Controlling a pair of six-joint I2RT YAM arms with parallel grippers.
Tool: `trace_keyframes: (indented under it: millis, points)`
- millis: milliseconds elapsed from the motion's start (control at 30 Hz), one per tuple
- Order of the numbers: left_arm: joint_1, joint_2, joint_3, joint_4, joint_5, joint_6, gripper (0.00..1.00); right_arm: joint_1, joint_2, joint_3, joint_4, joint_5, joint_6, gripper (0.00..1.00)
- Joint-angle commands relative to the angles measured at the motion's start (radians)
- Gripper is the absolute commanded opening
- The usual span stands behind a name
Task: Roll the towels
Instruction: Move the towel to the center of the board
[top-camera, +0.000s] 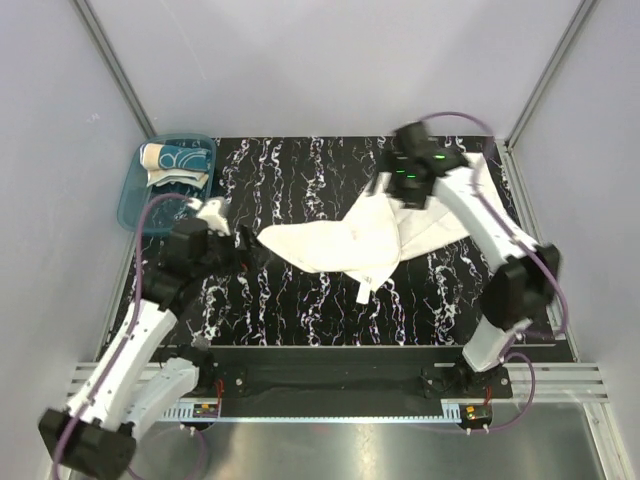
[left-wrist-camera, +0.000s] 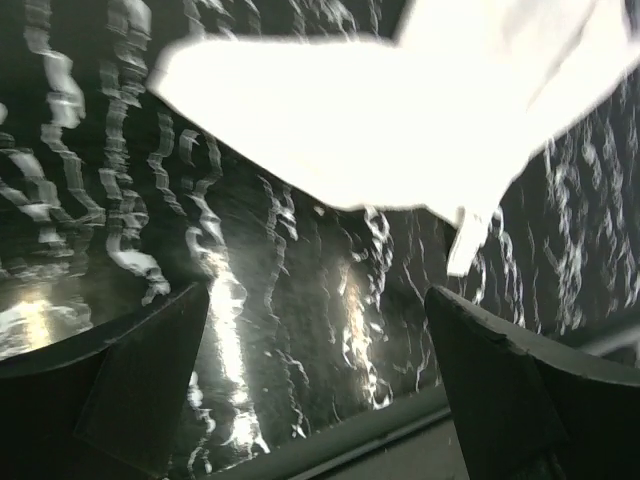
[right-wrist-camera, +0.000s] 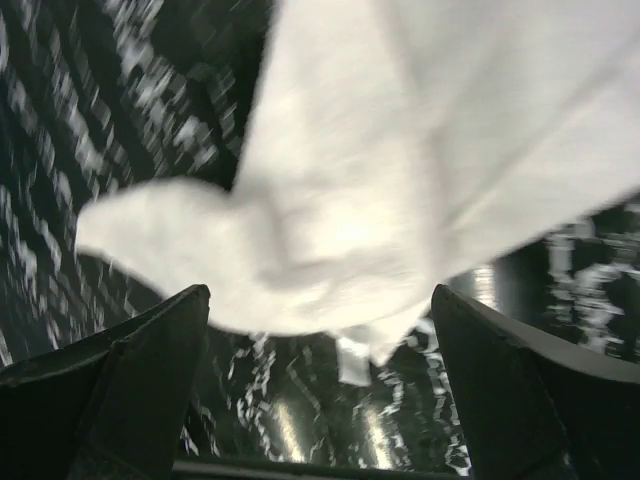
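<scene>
A large white terry towel lies loosely crumpled on the black marbled desk. It stretches from a pointed corner near the middle-left of the surface up to the far right edge, and a narrow tab hangs off its near hem. The smaller cream towel with the teal-blue pattern sits rolled up inside the translucent teal tub at the far left corner, well apart from the white one. The left fingers are spread wide with only bare desk between them. They are raised well above the desk and point toward the white towel's left corner, near the cloth but not touching it. The right fingers are also spread wide. They hover over the far right part of the white towel, where a bunched fold of cloth shows between and beyond them, and they pinch none of it. The right wrist view is blurred, but the tips are well clear of the fabric.
</scene>
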Motion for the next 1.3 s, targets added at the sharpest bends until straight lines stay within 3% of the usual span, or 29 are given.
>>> trace_keyframes:
  millis: [0,33,133,433,700,933,1033,1167,1267]
  points:
    - [-0.205,0.103,0.036,0.099,-0.108,-0.026,0.95,-0.201,-0.235,-0.16,0.085,0.035,0.014,1.0]
    - [-0.321,0.18,0.05,0.11,-0.143,-0.029,0.95,-0.227,-0.249,-0.203,0.077,0.037,-0.004,1.0]
    - [-0.469,0.361,0.112,0.164,-0.208,-0.048,0.95,-0.294,-0.277,-0.255,0.033,0.064,-0.025,1.0]
    - [-0.698,0.826,0.427,0.201,-0.247,-0.019,0.97,-0.418,-0.349,-0.401,0.062,0.039,-0.045,1.0]
    - [-0.742,1.105,0.653,0.136,-0.284,0.035,0.98,-0.472,-0.383,-0.42,0.051,0.078,-0.073,1.0]
    - [-0.798,1.263,0.782,0.067,-0.304,0.081,0.91,-0.548,-0.378,-0.407,0.052,0.086,-0.092,1.0]
    - [-0.805,1.311,0.816,0.032,-0.332,0.076,0.82,-0.556,-0.369,-0.409,0.057,0.071,-0.09,1.0]
    - [-0.808,1.343,0.807,0.012,-0.372,0.061,0.79,-0.559,-0.351,-0.41,0.063,0.069,-0.088,1.0]
    - [-0.808,1.363,0.796,0.012,-0.39,0.055,0.65,-0.558,-0.348,-0.415,0.065,0.068,-0.088,1.0]
